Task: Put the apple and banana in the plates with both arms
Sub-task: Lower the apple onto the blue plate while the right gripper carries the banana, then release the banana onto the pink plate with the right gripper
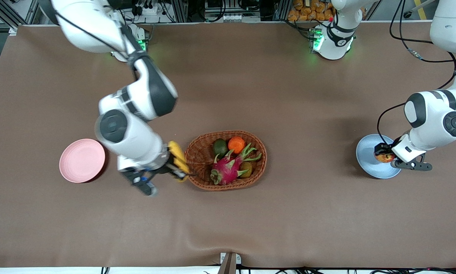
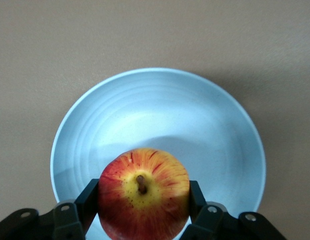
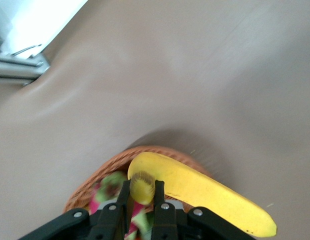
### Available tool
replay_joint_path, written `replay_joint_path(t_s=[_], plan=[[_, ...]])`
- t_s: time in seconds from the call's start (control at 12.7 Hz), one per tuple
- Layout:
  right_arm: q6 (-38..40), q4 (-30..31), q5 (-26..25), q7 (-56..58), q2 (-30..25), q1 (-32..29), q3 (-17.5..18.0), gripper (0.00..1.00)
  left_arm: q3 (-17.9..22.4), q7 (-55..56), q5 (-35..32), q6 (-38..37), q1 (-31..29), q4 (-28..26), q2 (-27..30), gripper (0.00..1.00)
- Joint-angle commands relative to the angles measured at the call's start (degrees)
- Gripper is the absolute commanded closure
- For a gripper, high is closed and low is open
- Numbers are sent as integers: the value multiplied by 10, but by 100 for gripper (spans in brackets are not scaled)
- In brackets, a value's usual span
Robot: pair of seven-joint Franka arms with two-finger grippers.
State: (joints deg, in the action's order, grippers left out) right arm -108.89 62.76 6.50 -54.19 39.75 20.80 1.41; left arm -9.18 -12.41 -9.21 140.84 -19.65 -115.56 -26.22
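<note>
My left gripper [image 1: 384,155] is shut on the red-and-yellow apple [image 1: 385,157] and holds it over the pale blue plate [image 1: 367,152] at the left arm's end of the table. In the left wrist view the apple [image 2: 143,192] sits stem-up between the fingers [image 2: 86,200], low over the blue plate [image 2: 160,110]. My right gripper [image 1: 179,172] is shut on the yellow banana [image 1: 177,155], held in the air beside the wicker basket's end. In the right wrist view the fingers [image 3: 165,207] pinch the banana's [image 3: 200,192] stem end. The pale pink plate [image 1: 82,160] lies bare toward the right arm's end.
The oval wicker basket [image 1: 197,146] stands mid-table and holds a magenta dragon fruit [image 1: 227,169], an orange [image 1: 236,144], a green avocado [image 1: 220,147] and a kiwi [image 1: 246,167]. Its rim shows in the right wrist view [image 3: 145,152]. Brown cloth covers the table.
</note>
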Motion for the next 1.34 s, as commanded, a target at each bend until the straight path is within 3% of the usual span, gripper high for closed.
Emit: replay_joint_path(t_s=[0.0, 0.24, 0.55, 0.71, 0.87, 0.94, 1.02, 1.1, 1.26], plan=[[24, 50, -7, 104, -41, -80, 10, 100, -9, -5, -9, 1, -14, 4, 15, 0], [27, 124, -9, 213, -80, -171, 9, 100, -37, -46, -9, -54, -14, 17, 89, 0], [39, 210, -9, 304, -93, -271, 10, 100, -81, -39, -2, -339, -13, 215, 115, 0], [43, 233, -9, 308, -87, -286, 9, 100, -92, -31, 22, -426, -14, 293, 120, 0], [43, 234, -9, 308, -76, -290, 9, 100, -93, -30, 59, -474, -14, 324, 144, 0], [43, 235, -9, 309, -70, -290, 9, 88, -92, -25, 81, -490, -14, 326, 166, 0], [45, 235, -9, 315, -68, -290, 9, 27, -88, -25, 95, -494, -14, 326, 189, 0], [45, 235, -9, 326, -68, -290, 9, 0, -85, -16, 97, -500, -15, 326, 205, 0], [51, 228, -12, 348, -72, -289, 9, 0, -84, 58, 97, -524, -15, 326, 225, 0]])
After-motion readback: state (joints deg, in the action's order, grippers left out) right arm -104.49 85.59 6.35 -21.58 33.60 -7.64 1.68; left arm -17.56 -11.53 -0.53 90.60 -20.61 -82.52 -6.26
